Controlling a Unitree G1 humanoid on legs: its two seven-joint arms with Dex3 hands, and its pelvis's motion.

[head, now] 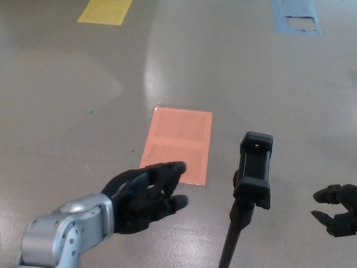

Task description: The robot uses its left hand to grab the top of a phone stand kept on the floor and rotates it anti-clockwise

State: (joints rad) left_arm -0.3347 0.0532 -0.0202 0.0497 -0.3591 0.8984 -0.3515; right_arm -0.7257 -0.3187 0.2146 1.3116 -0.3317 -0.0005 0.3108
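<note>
Black and upright, the phone stand [254, 178] rises from the lower edge of the head view, its clamp head at the top of a thin pole and nothing held in the clamp. It stands over the grey glossy floor [67, 100], just right of an orange rectangular patch [178, 142] marked on that floor. The left hand [146, 192] hangs to the left of the stand, clearly apart from it, fingers spread and holding nothing, with its silver forearm [61, 237] coming in from the lower left corner. The right hand [336, 209] shows only partly at the right edge, its fingers apart and empty, well clear of the stand. A yellow patch [106, 11] lies at the top left and a blue patch [295, 17] at the top right
</note>
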